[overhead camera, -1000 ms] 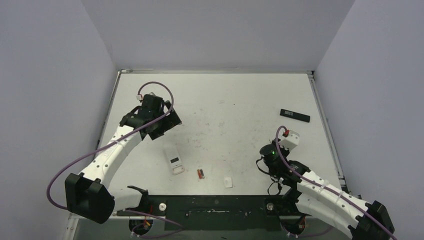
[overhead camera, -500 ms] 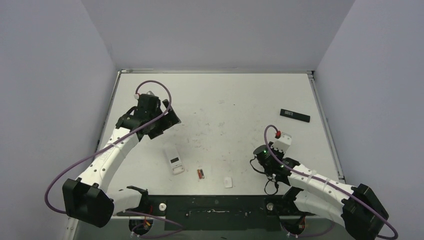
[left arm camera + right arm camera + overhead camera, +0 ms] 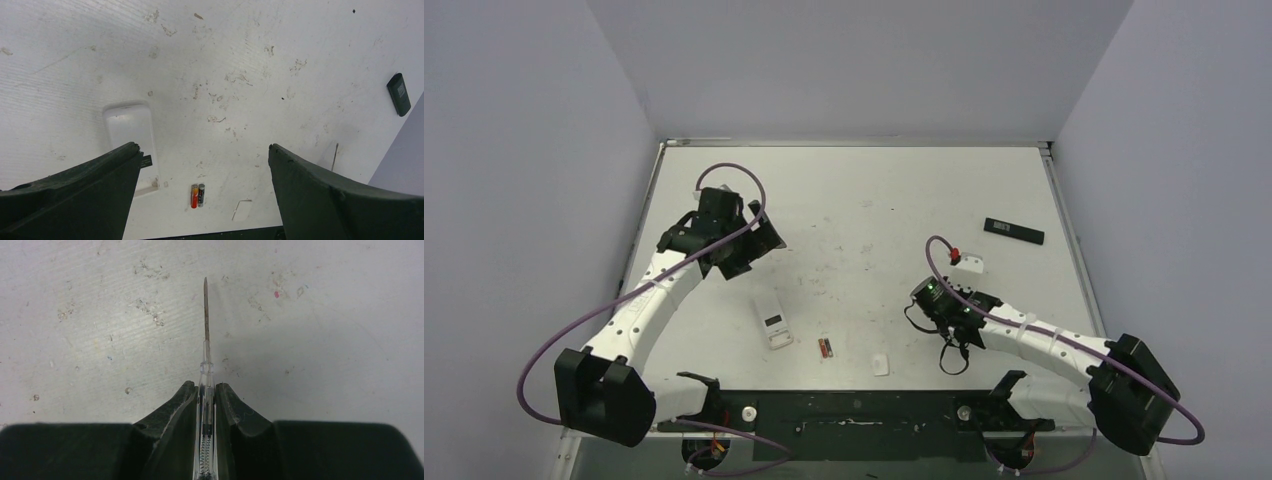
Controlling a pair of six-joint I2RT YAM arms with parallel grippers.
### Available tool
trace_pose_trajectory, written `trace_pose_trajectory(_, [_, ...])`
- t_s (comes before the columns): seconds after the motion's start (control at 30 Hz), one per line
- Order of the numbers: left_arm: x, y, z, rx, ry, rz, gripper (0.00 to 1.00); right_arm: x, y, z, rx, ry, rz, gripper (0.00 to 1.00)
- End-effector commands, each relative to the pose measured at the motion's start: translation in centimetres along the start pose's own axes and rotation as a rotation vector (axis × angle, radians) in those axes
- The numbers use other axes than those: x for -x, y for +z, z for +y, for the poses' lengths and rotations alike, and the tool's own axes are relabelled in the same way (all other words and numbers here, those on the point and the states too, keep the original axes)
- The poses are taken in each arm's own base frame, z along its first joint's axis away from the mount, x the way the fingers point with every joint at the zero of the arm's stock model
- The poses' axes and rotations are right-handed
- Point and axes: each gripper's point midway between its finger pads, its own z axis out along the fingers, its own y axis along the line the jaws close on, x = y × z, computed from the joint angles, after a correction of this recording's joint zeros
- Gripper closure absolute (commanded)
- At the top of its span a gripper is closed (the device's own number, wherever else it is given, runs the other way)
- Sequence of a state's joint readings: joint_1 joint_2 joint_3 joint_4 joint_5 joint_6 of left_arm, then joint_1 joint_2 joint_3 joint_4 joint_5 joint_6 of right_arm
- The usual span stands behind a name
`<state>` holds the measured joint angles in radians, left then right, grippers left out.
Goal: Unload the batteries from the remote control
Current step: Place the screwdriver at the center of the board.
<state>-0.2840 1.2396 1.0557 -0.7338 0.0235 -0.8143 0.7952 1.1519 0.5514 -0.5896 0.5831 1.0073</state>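
Observation:
A white remote control [image 3: 773,322] [image 3: 131,135] lies near the table's front middle. Right of it, two batteries [image 3: 825,348] [image 3: 197,195] lie side by side on the table, one reddish-orange and one dark. My left gripper [image 3: 759,240] [image 3: 204,146] hangs open and empty above the table, behind and left of the remote. My right gripper [image 3: 919,300] [image 3: 206,386] is shut on a clear-handled screwdriver [image 3: 205,315]. Its thin metal tip points out low over bare table, to the right of the batteries.
A small white plastic piece [image 3: 880,364] [image 3: 242,210] lies right of the batteries near the front edge. A black remote [image 3: 1014,231] [image 3: 398,94] lies at the far right. The tabletop [image 3: 874,200] is scuffed and walled on three sides.
My right arm has swung left and forward toward the table's middle, carrying the screwdriver. The left arm has barely shifted and stays open.

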Motion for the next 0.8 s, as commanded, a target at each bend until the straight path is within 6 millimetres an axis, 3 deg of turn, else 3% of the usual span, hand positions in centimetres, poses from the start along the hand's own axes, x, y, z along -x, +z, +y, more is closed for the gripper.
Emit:
trace_pose_trajectory(0.0, [0.8,-0.2,-0.9,-0.054,0.003,-0.026,0.03,1.1,-0.6,0.7,0.019,-0.088,0.000,0.93])
trace_pose_trajectory(0.37, [0.3,-0.1,-0.9,-0.078,-0.011,-0.009,0.03,-2.5,0.7,-0.1,-0.028,-0.069,0.143,0.92])
trace_pose_trajectory(0.77, [0.7,0.0,-1.8,-0.123,-0.008,-0.002,0.03,-1.2,0.3,-0.9,-0.040,-0.112,0.159,0.88])
